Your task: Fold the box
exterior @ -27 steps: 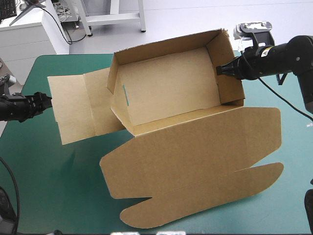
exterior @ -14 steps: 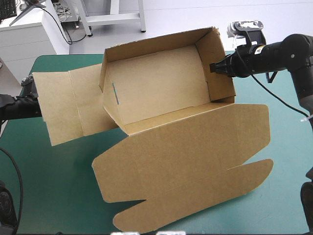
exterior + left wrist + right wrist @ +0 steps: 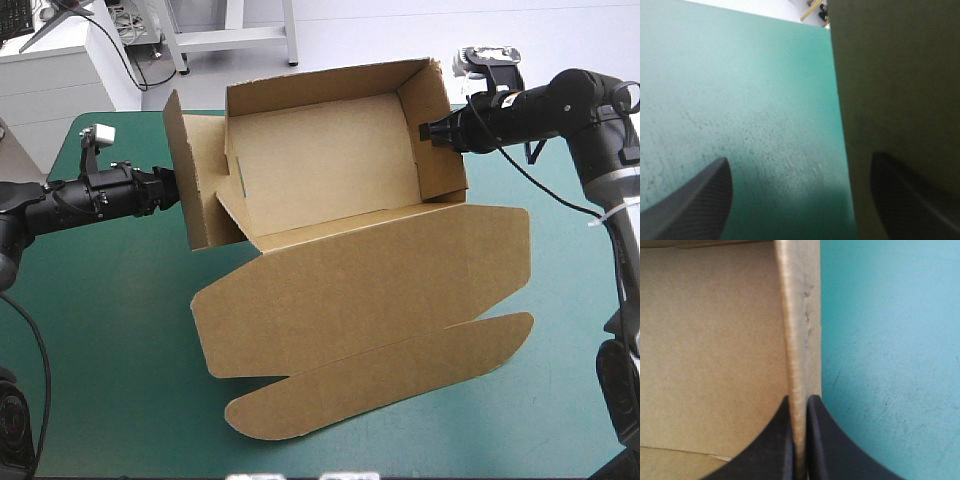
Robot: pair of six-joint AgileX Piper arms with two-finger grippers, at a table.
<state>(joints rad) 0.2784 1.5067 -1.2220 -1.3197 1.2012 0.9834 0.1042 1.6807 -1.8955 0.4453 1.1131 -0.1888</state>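
Observation:
The brown box stands as an open tray at the table's far middle, its back and right walls raised. Its lid lies flat toward the front edge, ending in a rounded tuck flap. My right gripper is shut on the top edge of the right wall, one black finger on each side. The left side flap stands nearly upright. My left gripper is at its outer face, open, with the board ahead of one finger.
Bare teal-green cover lies left of the lid and under the left arm, and more of it shows right of the lid. The tuck flap reaches close to the table's front edge.
The left flap lay flat earlier and now stands upright. My left gripper moved right, up against it. The box and my right gripper shifted a little to the left.

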